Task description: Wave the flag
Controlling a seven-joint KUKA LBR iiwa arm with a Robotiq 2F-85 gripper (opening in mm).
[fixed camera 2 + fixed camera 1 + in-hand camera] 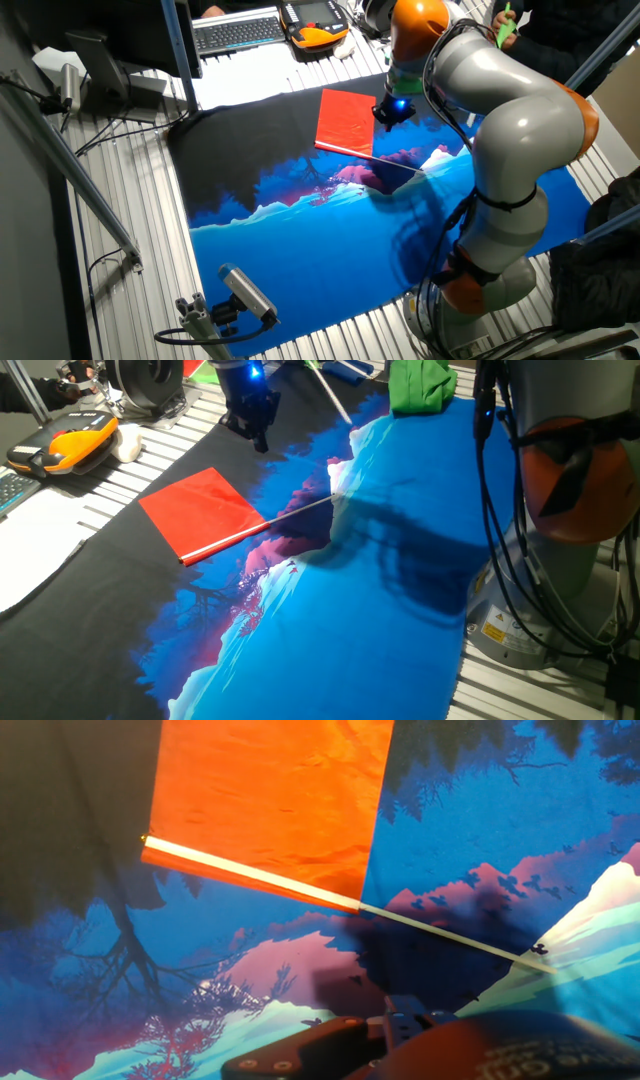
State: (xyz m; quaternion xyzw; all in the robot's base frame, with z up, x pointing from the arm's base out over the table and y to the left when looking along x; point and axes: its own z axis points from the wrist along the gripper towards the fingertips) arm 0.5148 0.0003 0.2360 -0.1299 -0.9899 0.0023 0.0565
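The flag (205, 510) lies flat on the printed cloth, red cloth toward the black part, with its thin white stick (300, 512) pointing toward the blue part. It also shows in the other fixed view as the flag (345, 120) and fills the top of the hand view as the flag (270, 800), its stick (450, 935) running down to the right. My gripper (260, 438) hangs in the air above and behind the flag, apart from it. My gripper (390, 112) is dark with a blue light, and its fingers are too dark to read. The hand's body (400, 1040) and part of its fingers show in the hand view.
The large blue, black and pink printed cloth (380, 590) covers the table. A green cloth bundle (420, 385) sits at its far edge. An orange-and-black handset (65, 445), a keyboard (240, 32) and cables lie beyond the cloth. The arm's base (490, 280) stands at one side.
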